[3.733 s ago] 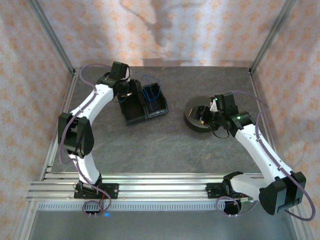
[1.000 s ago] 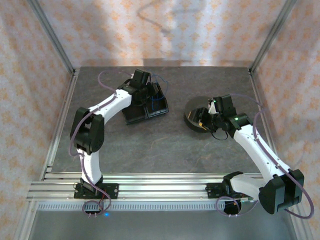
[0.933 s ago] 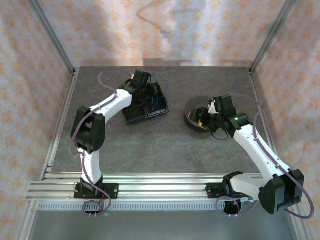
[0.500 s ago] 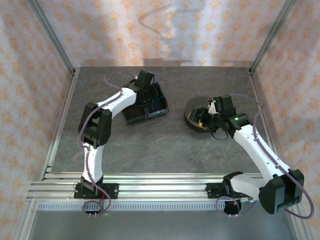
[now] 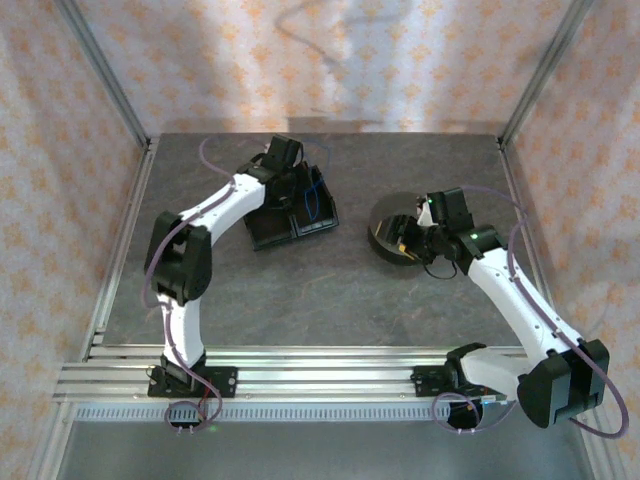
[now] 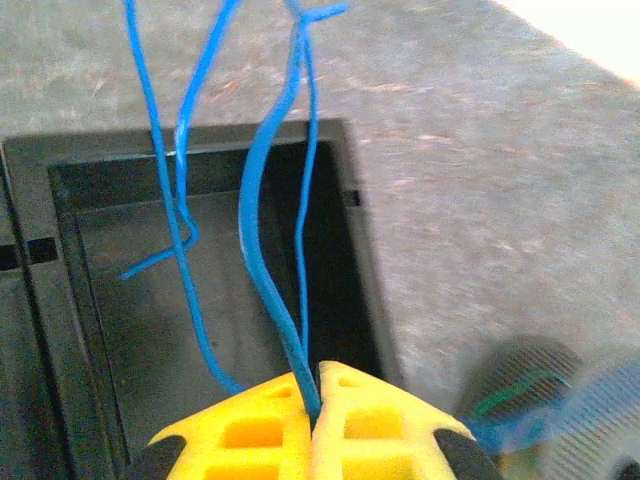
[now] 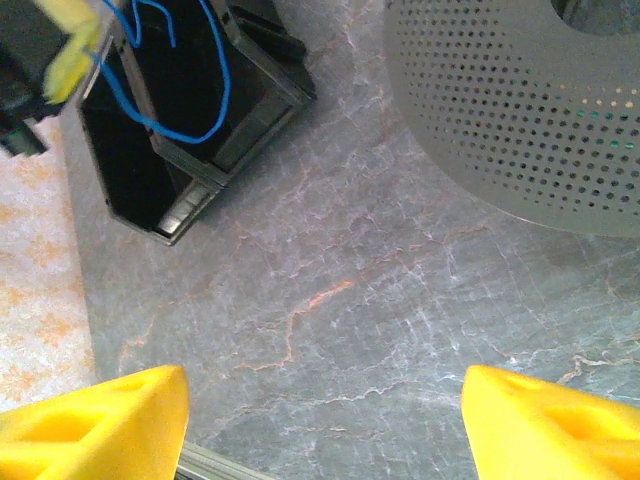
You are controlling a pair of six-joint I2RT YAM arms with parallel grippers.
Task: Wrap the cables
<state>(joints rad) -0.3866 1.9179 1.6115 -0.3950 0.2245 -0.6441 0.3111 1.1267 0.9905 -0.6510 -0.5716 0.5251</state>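
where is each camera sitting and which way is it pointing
Top external: above and behind the arms, looking down at the table; both arms, the left claw and the right claw show.
Left wrist: on the left arm, looking down into the black bin; its shut claw pinches the blue cable.
Right wrist: on the right arm, low over the table, facing the bin; its open claw and the perforated spool show.
Shared: both wrist views catch the bin and blue cable.

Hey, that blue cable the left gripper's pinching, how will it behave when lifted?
Probably floppy: the blue cable bends and kinks beyond the left gripper. Likely very light, being so thin. Its loose loops might snag on the rim of the black bin.
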